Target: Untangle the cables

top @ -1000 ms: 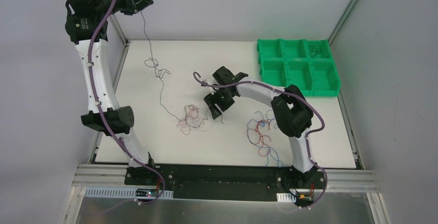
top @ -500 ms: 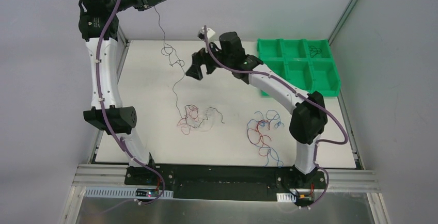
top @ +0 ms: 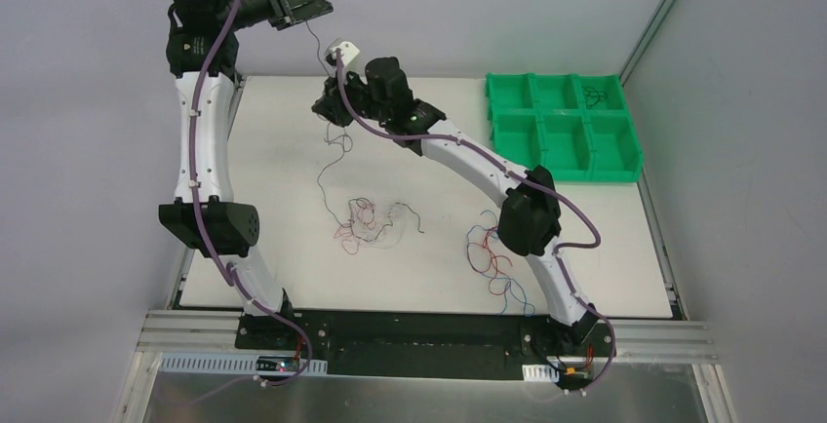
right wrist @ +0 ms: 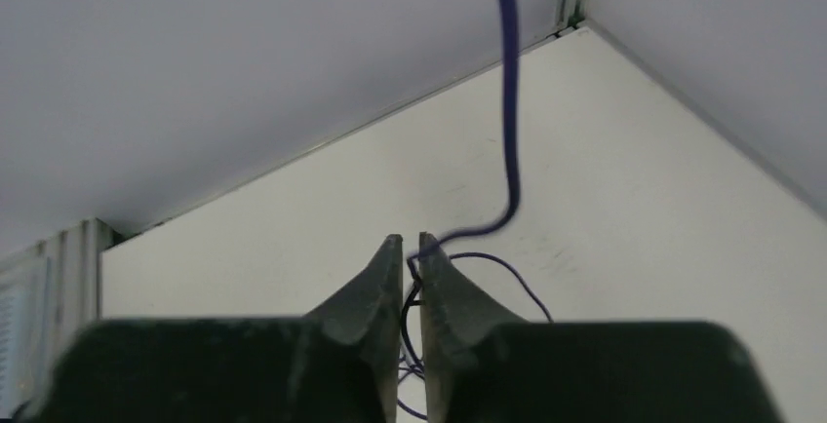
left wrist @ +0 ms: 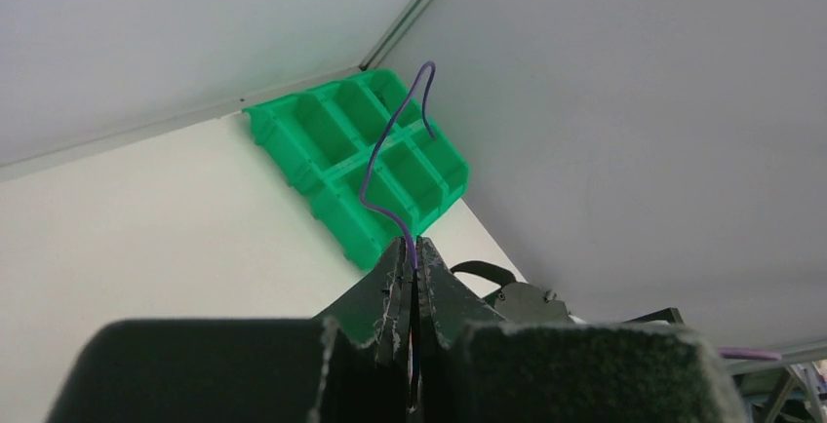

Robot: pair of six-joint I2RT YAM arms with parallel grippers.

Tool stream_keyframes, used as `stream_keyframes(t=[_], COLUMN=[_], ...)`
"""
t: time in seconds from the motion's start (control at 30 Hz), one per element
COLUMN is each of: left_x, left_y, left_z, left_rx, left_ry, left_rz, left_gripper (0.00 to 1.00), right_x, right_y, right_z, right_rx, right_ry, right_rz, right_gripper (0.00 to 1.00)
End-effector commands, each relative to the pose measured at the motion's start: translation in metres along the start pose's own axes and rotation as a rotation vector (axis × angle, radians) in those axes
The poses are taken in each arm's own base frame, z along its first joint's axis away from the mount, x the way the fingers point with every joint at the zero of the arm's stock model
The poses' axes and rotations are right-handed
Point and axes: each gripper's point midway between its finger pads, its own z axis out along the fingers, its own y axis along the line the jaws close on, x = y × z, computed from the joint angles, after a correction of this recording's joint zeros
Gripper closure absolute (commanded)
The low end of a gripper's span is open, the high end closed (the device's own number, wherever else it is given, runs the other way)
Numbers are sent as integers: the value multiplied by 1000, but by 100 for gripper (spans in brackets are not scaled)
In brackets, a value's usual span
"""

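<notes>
A thin purple cable (top: 322, 184) runs from my left gripper (top: 304, 12), raised high over the table's back left, down to a small red, black and whitish bunch of cables (top: 366, 223) on the table. The left gripper (left wrist: 414, 245) is shut on the cable's upper end (left wrist: 390, 150), whose free tip curls above the fingers. Partway down, my right gripper (top: 328, 111) is shut on the same strand. In the right wrist view its jaws (right wrist: 411, 243) pinch the cable (right wrist: 509, 101), which rises out of frame. A second red and blue bunch (top: 495, 248) lies beside the right arm.
A green six-compartment bin (top: 563, 126) stands at the back right, with a dark cable (top: 596, 96) in its far right compartment. The bin (left wrist: 341, 213) also shows in the left wrist view. Grey walls close off the table's back and sides.
My right arm swung from the table's middle up to the back left and, after opening wide, shut on the hanging strand. My left gripper shifted right, still holding the cable.
</notes>
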Motion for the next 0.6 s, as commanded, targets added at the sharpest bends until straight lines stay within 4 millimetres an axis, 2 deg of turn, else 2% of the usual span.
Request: stream_keyframes(t=[0.0,0.07,0.17,0.2,0.27,0.37,0.47,0.57], left_x=[0,4,11,17,36,74,113,138], left_y=[-25,4,54,67,80,77,63,48], left_z=[-11,-17,-39,-48,-68,-92,-91,-74], left_rx=[38,-35,-134,-146,-176,-212,-167,-129], left_ry=[-11,-22,-28,-16,10,45,99,123], left_rz=[16,-23,-103,-85,28,224,299,394], left_gripper=[100,73,21,12,3,1,1,1], right_x=[-81,-102,-128,-132,-142,-150,-155,-156], right_y=[11,19,23,20,11,-3,-8,-5], right_z=[-20,-37,-63,-70,-84,-97,-105,-107], right_rx=[11,-9,-26,-20,-7,9,7,-2], right_ry=[-193,-225,-260,-263,-270,-267,-269,-266], right_rz=[-56,-38,9,34,103,203,284,318], right_gripper=[100,100,100,100,100,100,100,100])
